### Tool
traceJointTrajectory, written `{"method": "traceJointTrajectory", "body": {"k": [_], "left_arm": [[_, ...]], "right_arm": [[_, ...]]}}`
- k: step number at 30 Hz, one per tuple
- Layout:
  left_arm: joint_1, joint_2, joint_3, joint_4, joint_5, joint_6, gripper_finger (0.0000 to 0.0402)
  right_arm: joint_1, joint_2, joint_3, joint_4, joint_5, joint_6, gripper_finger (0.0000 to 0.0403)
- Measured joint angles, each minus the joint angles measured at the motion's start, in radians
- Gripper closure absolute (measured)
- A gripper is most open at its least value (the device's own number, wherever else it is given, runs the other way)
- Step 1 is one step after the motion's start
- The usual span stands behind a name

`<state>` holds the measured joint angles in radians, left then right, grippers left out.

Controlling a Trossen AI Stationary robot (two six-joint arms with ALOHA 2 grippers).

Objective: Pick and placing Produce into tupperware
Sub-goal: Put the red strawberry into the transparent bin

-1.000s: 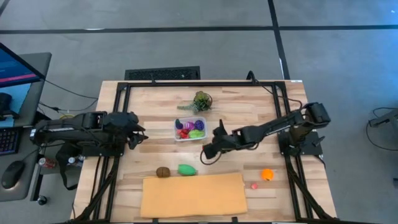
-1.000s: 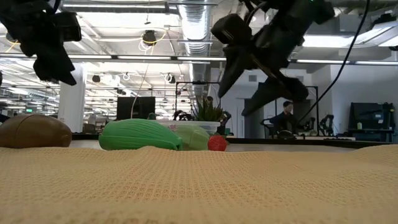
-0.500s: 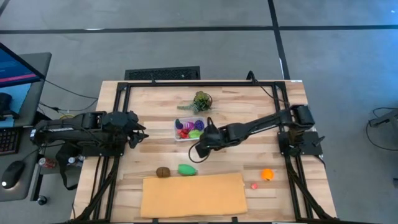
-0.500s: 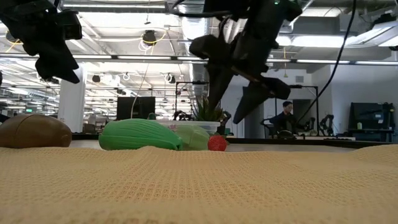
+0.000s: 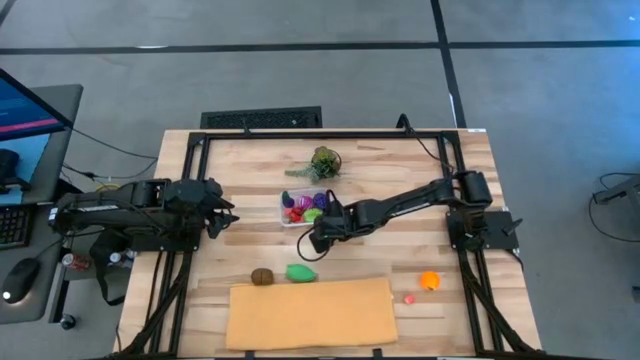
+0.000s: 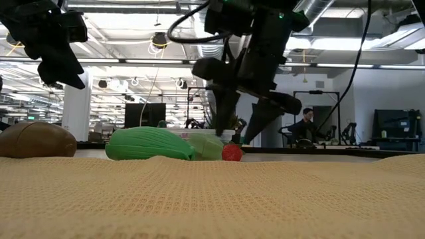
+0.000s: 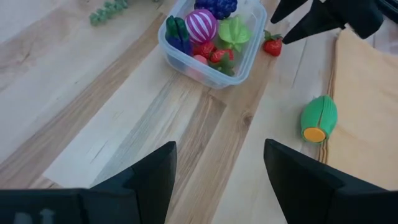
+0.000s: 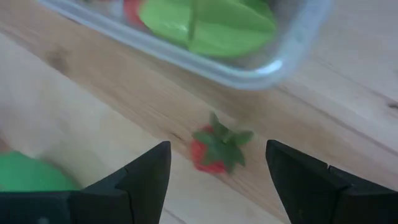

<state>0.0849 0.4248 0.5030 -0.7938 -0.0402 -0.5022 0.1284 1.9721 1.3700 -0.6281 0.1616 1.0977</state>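
one strawberry (image 8: 214, 149) is catalogued loose on the bare wood, just beside the tupperware (image 5: 305, 207) on the side facing the tan sheet (image 5: 310, 312), near the middle of the table (image 5: 400, 170). tupperware contents: purple grapes, a striped pink piece, a green piece and red pieces are already held inside. other produce still out: a green piece (image 5: 301, 272) and a brown piece (image 5: 262, 277) close by the sheet's far edge, an orange piece (image 5: 429, 280) and a small pink piece (image 5: 409, 298) toward the table's right edge. right gripper (image 5: 313, 238): poised over the strawberry, fingers spread wide, nothing held. left gripper (image 5: 222, 213): parked near the left edge, jaws apart, empty. step in hand, as judged: approach to the strawberry for a pick. next move, as judged: a lowering until the fingers straddle the berry, a closing on it, then a lift clear of the tub's rim.
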Motion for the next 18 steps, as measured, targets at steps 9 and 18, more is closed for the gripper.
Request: {"method": "traceJointTrajectory", "body": {"k": [9,18], "left_arm": [[0.000,0.000,0.000,-0.001,-0.001,0.001,0.0170],[0.000,0.000,0.000,-0.001,-0.006,0.005,0.0170]], "right_arm": [[0.000,0.044,-0.001,0.000,-0.007,0.000,0.0147],[-0.008,0.045,0.000,0.006,-0.003,-0.007,0.0149]]}}
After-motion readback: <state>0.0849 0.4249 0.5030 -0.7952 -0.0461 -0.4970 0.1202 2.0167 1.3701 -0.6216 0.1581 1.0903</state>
